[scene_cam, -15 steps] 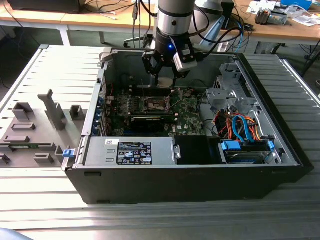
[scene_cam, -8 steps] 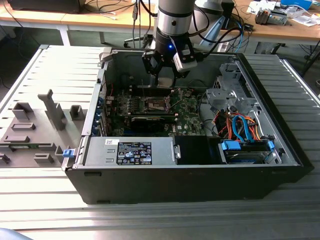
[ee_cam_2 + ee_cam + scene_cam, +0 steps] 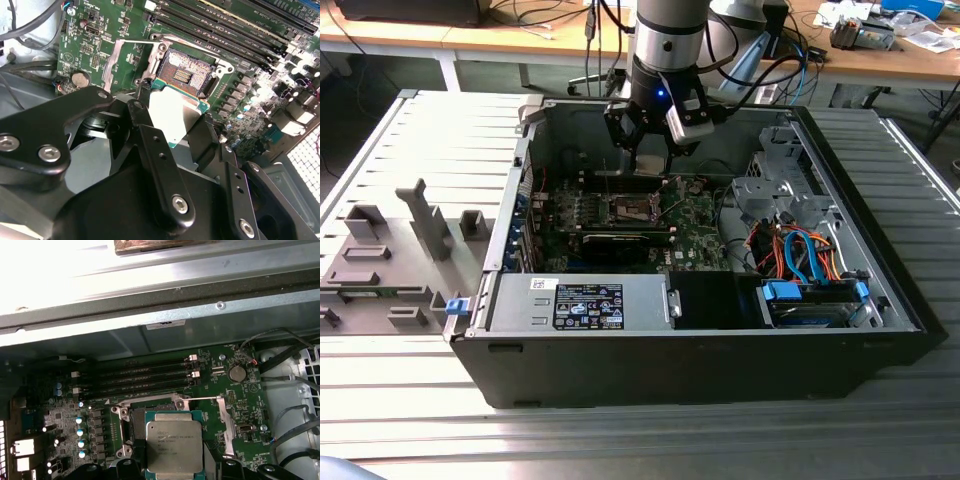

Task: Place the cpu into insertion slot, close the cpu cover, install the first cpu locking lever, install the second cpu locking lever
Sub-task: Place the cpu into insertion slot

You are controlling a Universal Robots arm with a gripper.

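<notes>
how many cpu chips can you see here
1. The cpu is held in the gripper, over the empty socket on the green board. Another could be hidden behind the arm.

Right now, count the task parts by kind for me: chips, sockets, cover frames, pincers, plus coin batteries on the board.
cpu: 1
insertion slot: 1
cpu cover: 1
pincer, shut on the cpu: 1
coin battery: 1
Total: 5
</notes>
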